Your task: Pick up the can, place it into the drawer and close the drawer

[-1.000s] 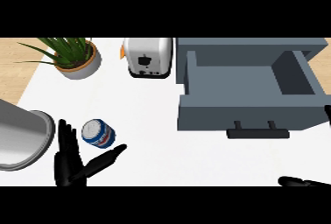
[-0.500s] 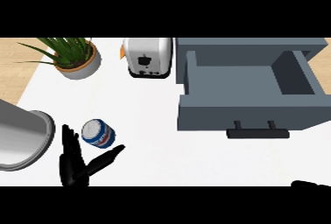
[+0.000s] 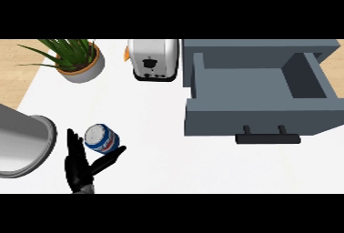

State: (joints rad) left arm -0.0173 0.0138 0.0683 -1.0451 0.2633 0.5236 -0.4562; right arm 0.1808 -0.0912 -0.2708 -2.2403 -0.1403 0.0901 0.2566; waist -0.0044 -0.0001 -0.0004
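Standing pulled out at the right of the white table, the grey drawer shows a bare interior with nothing lying in it; its front panel faces the lower edge of the view and carries a dark bar handle. The drawer's far end runs back into the cabinet body and its right side wall is partly cut by shadow, so the deepest corner is hard to read.

At the left edge sits a large grey metal pot (only part of its rim and wall shows, the rest cropped by the view's edge), and what it holds cannot be told.

The can, with a blue and white label and a pale lid, stands upright on the table just right of the pot and well apart from the drawer. The left hand comes in from the lower edge directly below and beside the can, fingers straight and close together, rising along the can's left side and the thumb angling out beneath its right side; whether they touch the can cannot be told. The forearm behind the hand is cut off at the bottom.

Along the far side stand a potted plant with green leaves and a white toaster, with a small orange thing mostly hidden behind its left side.
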